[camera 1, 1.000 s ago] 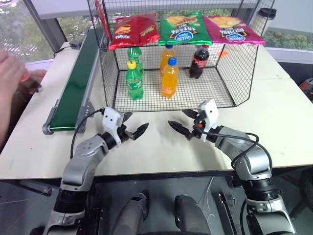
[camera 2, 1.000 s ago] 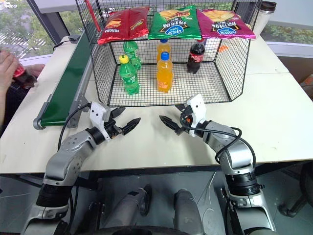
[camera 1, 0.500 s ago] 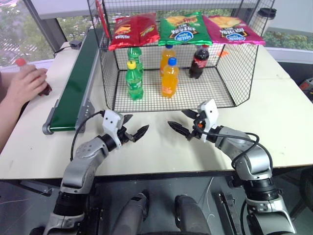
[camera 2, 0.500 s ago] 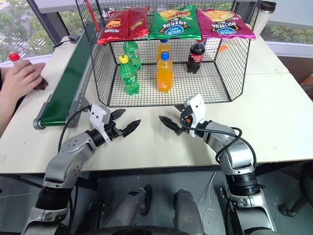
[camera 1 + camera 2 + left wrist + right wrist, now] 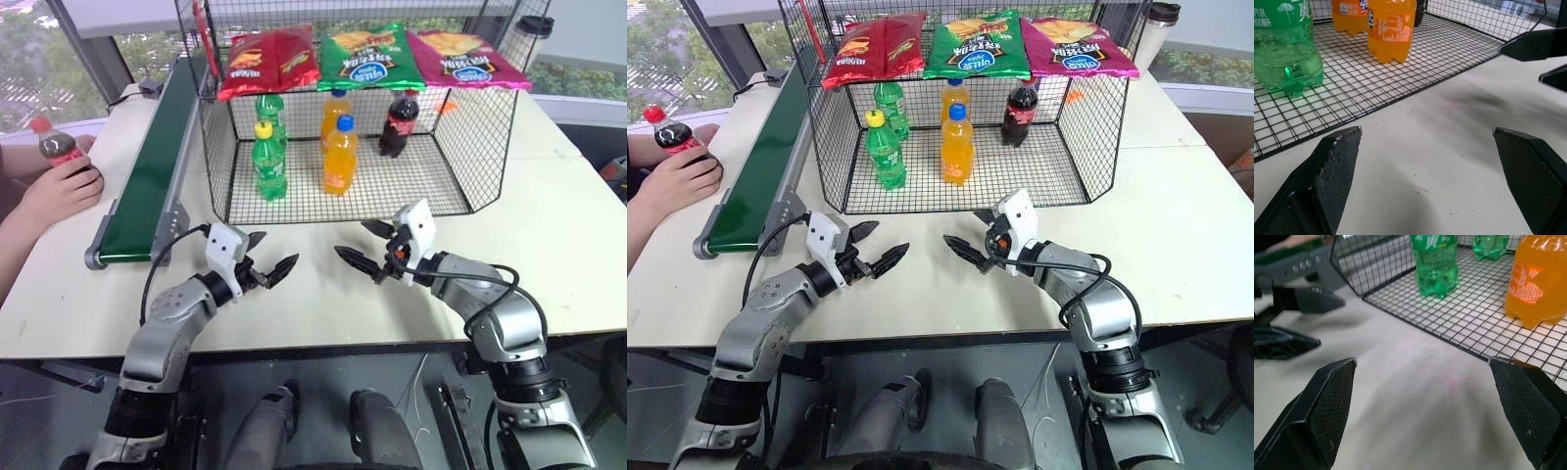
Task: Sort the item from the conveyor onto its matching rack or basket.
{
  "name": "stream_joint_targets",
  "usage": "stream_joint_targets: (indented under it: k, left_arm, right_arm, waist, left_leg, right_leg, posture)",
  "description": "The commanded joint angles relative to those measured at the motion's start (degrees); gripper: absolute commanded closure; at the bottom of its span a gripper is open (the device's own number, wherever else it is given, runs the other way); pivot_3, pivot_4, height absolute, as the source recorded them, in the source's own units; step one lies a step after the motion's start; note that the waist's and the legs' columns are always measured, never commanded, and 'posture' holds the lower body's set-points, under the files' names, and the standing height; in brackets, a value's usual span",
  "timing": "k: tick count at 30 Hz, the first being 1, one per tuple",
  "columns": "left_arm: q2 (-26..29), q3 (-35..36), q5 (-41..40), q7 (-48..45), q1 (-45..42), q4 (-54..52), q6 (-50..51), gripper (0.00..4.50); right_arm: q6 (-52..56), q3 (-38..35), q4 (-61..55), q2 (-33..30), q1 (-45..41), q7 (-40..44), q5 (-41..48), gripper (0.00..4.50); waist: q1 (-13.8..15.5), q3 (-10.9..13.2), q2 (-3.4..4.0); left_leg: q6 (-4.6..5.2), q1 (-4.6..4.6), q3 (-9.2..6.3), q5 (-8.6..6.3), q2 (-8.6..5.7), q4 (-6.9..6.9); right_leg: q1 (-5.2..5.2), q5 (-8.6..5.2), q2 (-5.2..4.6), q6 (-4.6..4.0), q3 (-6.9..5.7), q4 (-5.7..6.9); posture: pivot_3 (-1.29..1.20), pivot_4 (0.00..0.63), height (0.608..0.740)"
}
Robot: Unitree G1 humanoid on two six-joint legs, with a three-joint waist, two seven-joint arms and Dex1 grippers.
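Observation:
The item, a cola bottle [image 5: 55, 148] with a red cap, is held at the table's far left, beside the conveyor [image 5: 155, 168], in a person's hand [image 5: 61, 189]. A second cola bottle [image 5: 399, 123] stands inside the black wire rack [image 5: 474, 147], at the back right. My left gripper [image 5: 276, 249] and right gripper [image 5: 351, 239] hover open over the table in front of the rack, tips facing each other, both holding nothing. In the left wrist view my own fingers [image 5: 1332, 169] are spread wide.
Inside the rack stand two green soda bottles [image 5: 267, 160] and two orange ones [image 5: 339, 155]. Three chip bags [image 5: 370, 55] lie on its flat top. A lidded cup [image 5: 533, 29] stands at the far right rear. Bare table stretches right of the rack.
The person's hand has brought the cola bottle in from the left edge and holds it beside the conveyor. Both my arms have stayed still.

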Motion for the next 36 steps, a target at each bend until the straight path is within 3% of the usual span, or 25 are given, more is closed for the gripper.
stream_joint_targets:
  k: [1, 36]
  left_arm:
    - [0.64, 0.05, 0.19, -0.79, -0.19, -1.9, -1.6, 0.0]
    - [1.1, 0.1, 1.83, -1.41, 0.0, -1.79, -2.34, 0.0]
  right_arm:
    - [-2.15, -0.02, -0.84, -0.09, -0.6, 0.57, -0.55, 0.03]
    - [-3.39, 0.76, 1.57, -1.14, -2.67, 1.6, -2.47, 0.03]
  waist:
    - [0.03, 0.0, 0.0]
    - [0.04, 0.0, 0.0]
  left_leg:
    - [0.0, 0.0, 0.0, 0.0, 0.0, 0.0]
    - [0.02, -0.01, 0.0, -0.01, 0.01, 0.0]
  right_leg:
    - [0.0, 0.0, 0.0, 0.0, 0.0, 0.0]
    - [0.01, 0.01, 0.02, 0.0, -0.01, -0.05]
  posture:
    - [0.0, 0.15, 0.738]
    - [0.0, 0.15, 0.738]
